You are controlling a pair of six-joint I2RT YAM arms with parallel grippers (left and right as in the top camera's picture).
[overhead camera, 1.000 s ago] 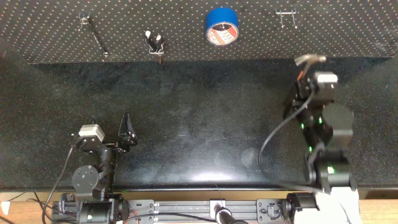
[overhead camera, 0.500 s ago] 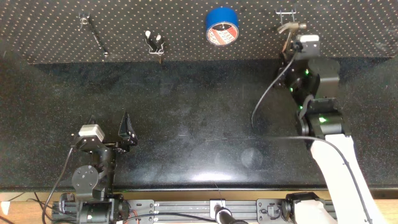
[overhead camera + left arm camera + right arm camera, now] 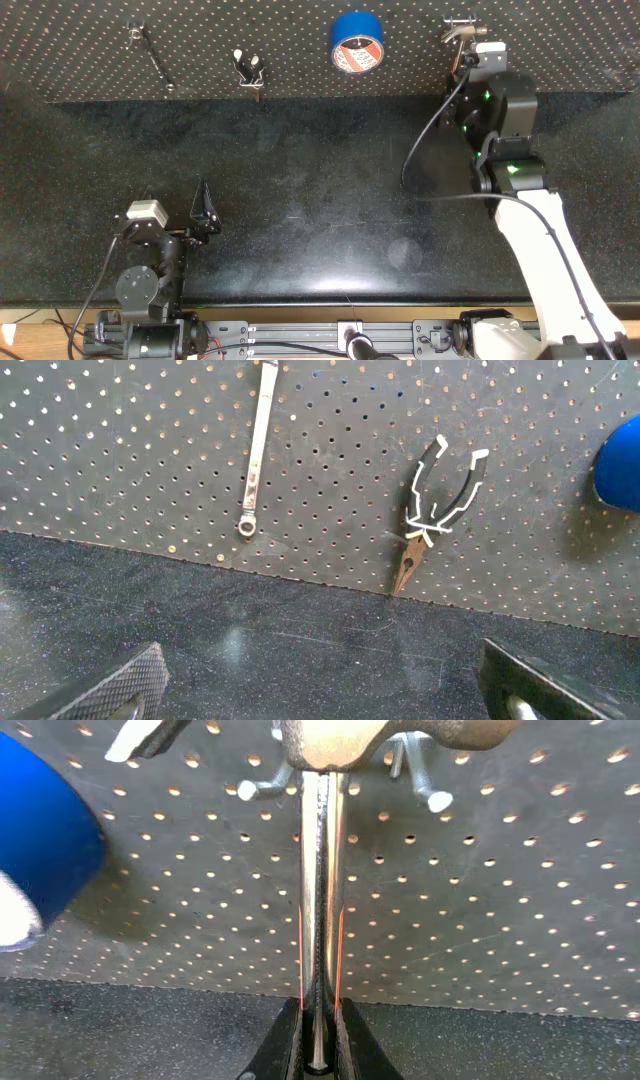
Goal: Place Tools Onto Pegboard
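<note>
top view: right gripper [image 3: 468, 62] up against pegboard [image 3: 570, 45], jaws clamped on hammer [image 3: 459, 32]. hammer head at double hook [image 3: 458, 20]. wrench [image 3: 152, 55], pliers [image 3: 250, 68], blue tape roll [image 3: 357, 42] hang on board. left gripper [image 3: 203, 208] low over black table [image 3: 320, 170], well apart from board.
left wrist view: jaws wide apart, holding nothing. wrench and pliers hang ahead.
right wrist view: fingers pinch hammer shaft, shaft upright. head level with hook prongs; whether seated, cannot tell.

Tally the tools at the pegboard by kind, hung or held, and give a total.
Wrench: 1
Pliers: 1
Tape: 1
Hammer: 1
Total: 4
</note>
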